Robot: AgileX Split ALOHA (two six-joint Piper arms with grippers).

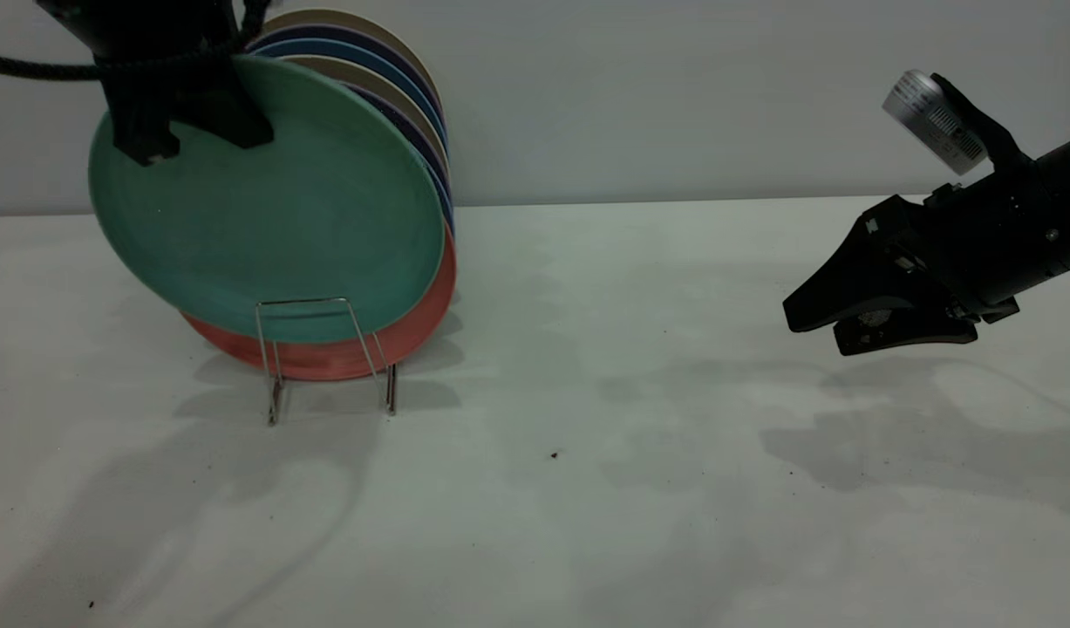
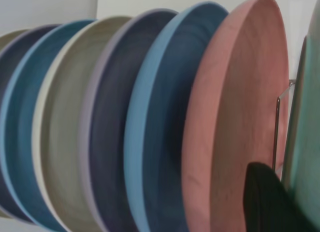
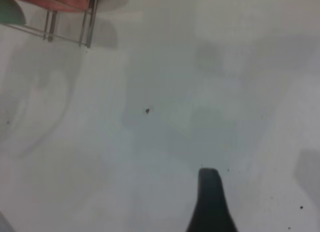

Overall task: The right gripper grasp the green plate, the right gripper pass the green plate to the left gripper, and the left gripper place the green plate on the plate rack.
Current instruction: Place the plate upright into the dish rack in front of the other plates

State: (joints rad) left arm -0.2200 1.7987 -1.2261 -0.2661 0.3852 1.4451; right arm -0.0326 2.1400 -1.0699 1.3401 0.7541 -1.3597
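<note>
I have the large round teal-green matte plate pinched at its upper rim, near its eleven o'clock, by the black blocky left gripper; the fingers are clenched on the rim. The plate is held up at the front of the thin silver wire rack, clear of the salmon-pink plate of the same size, with the blue and beige plates ranked behind it. I think its lower edge sits behind the front loop, but I can't see the contact, so it may not be seated.

The right gripper, black with pointed jaws and a silver cylinder, hangs well apart at three o'clock, its jaws slightly parted and carrying nothing.

My worry: if I let go while the plate misses its slot, it may slide forward off the rack or knock the pink plate.
</note>
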